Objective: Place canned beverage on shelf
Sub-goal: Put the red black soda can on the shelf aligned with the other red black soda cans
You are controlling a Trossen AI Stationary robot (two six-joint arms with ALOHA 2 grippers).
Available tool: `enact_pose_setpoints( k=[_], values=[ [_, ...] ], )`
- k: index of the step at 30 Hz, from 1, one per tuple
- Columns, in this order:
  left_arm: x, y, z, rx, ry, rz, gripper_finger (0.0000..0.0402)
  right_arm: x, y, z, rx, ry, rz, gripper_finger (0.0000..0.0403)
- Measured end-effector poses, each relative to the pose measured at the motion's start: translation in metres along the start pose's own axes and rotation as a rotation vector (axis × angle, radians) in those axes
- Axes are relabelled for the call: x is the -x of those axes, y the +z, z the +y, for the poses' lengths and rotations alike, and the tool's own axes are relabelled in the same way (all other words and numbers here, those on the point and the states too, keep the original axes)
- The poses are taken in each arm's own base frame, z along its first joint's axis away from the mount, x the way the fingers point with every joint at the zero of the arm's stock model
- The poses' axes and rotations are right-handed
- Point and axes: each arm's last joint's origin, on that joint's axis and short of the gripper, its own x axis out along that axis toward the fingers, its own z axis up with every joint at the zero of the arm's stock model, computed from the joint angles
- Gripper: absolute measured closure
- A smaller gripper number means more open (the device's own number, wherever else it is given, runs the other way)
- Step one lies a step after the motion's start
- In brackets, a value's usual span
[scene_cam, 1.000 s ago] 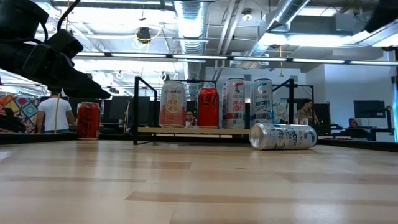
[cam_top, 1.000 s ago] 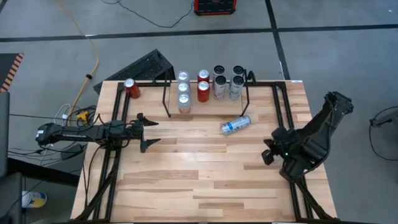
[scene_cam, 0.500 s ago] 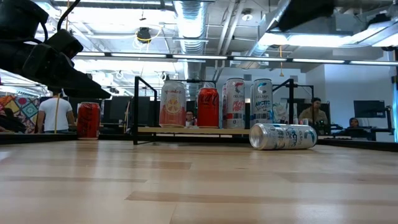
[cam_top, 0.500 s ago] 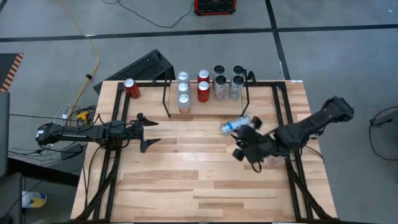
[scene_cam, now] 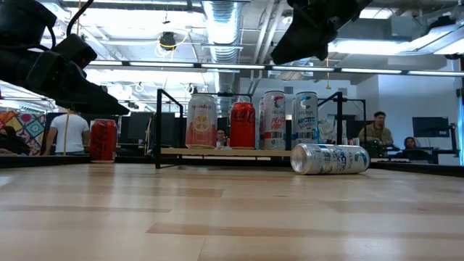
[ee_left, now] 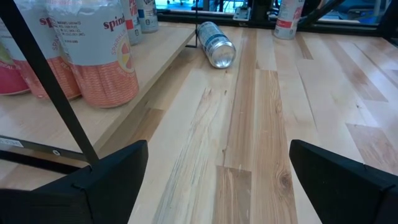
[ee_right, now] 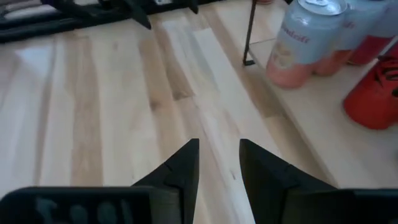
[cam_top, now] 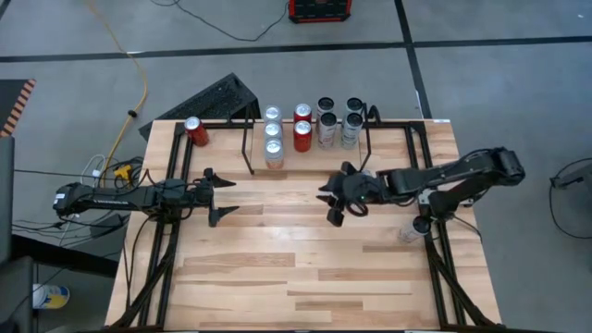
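Right wrist view: the right gripper [ee_right: 219, 163] has its 2 fingers [ee_right: 180, 165] slightly parted, a narrow gap between them, nothing held, bare table [ee_right: 93, 106] beneath. In the high view this gripper [cam_top: 335, 195] hovers just in front of the shelf [cam_top: 310, 148], over where the fallen can lies. The silver can [scene_cam: 330, 159] lies on its side on the table, just in front of the shelf's right end, not gripped. The shelf holds upright cans in 4 columns. The left gripper [cam_top: 215, 196] has its fingers spread wide, empty, well to the left of the shelf front. A red can [cam_top: 194, 130] stands left of the shelf, off it.
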Motion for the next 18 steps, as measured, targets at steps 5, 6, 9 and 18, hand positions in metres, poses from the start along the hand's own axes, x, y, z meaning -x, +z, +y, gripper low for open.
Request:
enact_pose_setpoints(
  k=[5,6,9,18],
  values=[
    [0.000,0.000,0.000,0.001,0.000,-0.005,0.0024,0.002,0.001,0.003,-0.012,0.043,-0.003,0.0263],
    [0.000,0.001,0.000,0.012,-0.001,-0.009,0.0024,0.003,0.000,0.005,-0.013,0.052,0.001,0.0263],
    [0.000,0.002,-0.001,0.268,-0.016,-0.014,0.0024,0.006,-0.002,0.013,-0.012,0.077,0.003,0.0264],
    [0.000,0.002,0.003,0.629,0.090,-0.055,0.0024,0.010,-0.005,0.022,0.005,0.101,0.003,0.0264]
  ],
)
